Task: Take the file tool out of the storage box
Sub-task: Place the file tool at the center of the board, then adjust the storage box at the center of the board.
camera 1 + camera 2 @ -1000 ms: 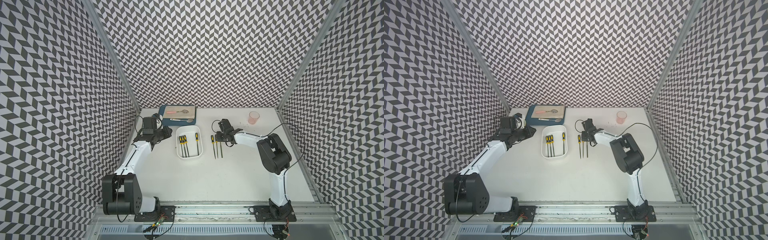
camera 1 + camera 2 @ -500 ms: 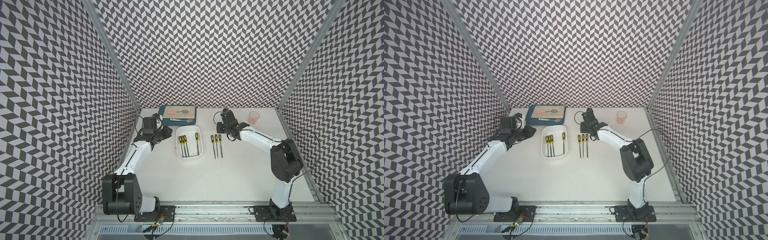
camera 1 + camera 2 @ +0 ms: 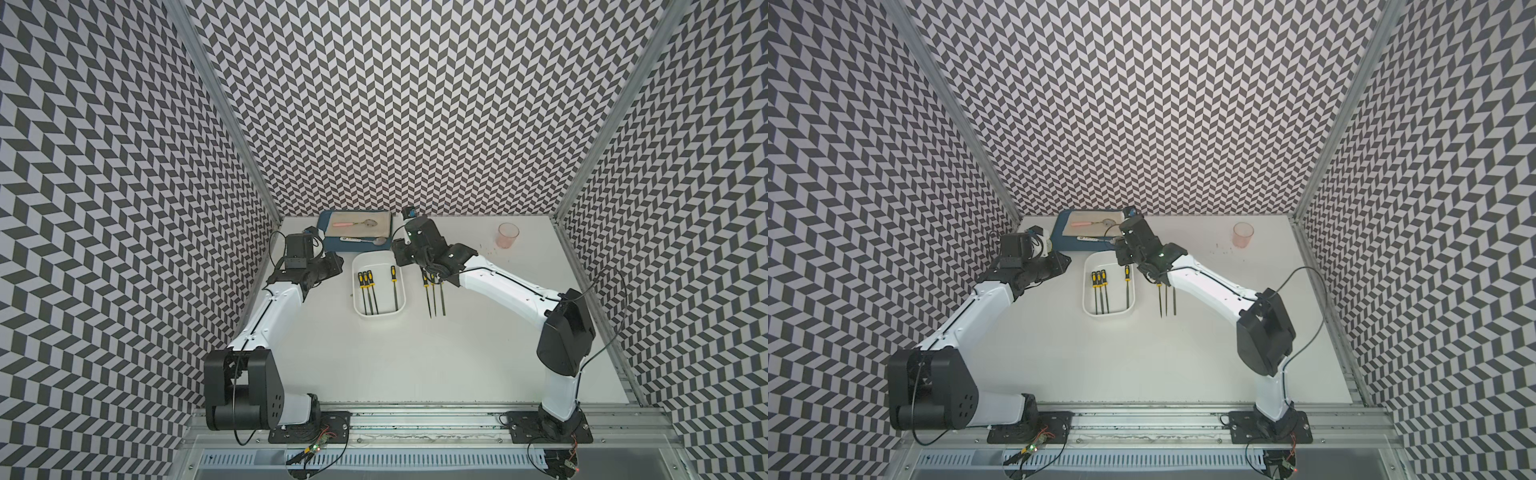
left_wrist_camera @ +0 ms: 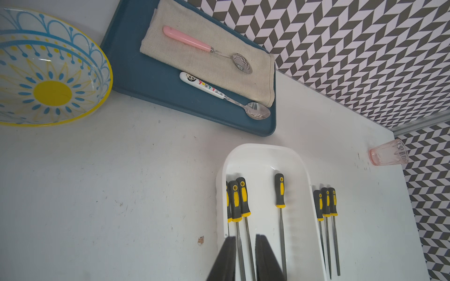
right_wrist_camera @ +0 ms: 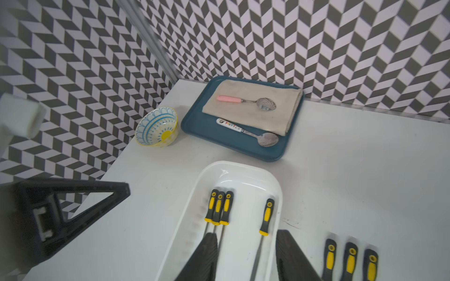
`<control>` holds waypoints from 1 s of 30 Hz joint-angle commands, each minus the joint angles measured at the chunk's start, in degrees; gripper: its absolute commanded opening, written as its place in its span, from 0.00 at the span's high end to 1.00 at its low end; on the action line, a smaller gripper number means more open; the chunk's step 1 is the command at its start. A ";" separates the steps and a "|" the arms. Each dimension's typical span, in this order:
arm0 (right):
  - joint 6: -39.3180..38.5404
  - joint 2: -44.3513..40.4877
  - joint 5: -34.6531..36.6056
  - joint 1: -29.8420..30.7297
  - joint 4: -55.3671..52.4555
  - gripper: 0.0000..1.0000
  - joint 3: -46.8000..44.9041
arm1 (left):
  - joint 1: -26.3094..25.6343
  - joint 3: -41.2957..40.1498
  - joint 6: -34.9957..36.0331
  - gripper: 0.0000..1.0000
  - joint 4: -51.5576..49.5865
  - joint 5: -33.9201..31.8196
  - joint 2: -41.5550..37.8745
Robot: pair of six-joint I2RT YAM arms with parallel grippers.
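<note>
White plastic, shallow and round-cornered, the storage box (image 3: 376, 264) lies on the white desk (image 3: 415, 365) between the two claws, just ahead of and below the right claw (image 5: 246, 233). That claw stands open with nothing in it, its dark fingers (image 5: 204, 258) well apart. In its wrist view the shaft of a single file with a black-and-yellow handle (image 5: 267, 215) shows between them, untouched. This file lies alone in the box on the side nearer the right claw. Three more files of the same kind (image 5: 219, 206) lie side by side, handles touching, along the side of the box nearer the left claw (image 4: 245, 237). The left claw is drawn together to a narrow slit and empty, hovering just beside the box's outer wall.

Outside the box, on the right claw's other side, three further files (image 4: 325, 202) lie parallel and close together on the desk, partly under that arm's wrist.

Beyond both claws, against the back wall, sits a dark blue flat tray (image 4: 136, 77). It carries a folded beige cloth (image 4: 209, 56), with a pink-handled spoon (image 4: 187, 39) on the cloth and a white-handled spoon (image 4: 202, 85) beside it. A round bowl patterned in blue and yellow (image 4: 53, 68) stands next to the tray, ahead of the left claw. A pink glass tumbler (image 3: 508, 235) stands well apart from the right claw.
</note>
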 commanded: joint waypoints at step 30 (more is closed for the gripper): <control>5.20 29.25 -2.32 3.82 -5.67 0.56 23.01 | -0.23 -2.03 -1.18 0.79 2.70 -0.42 -3.69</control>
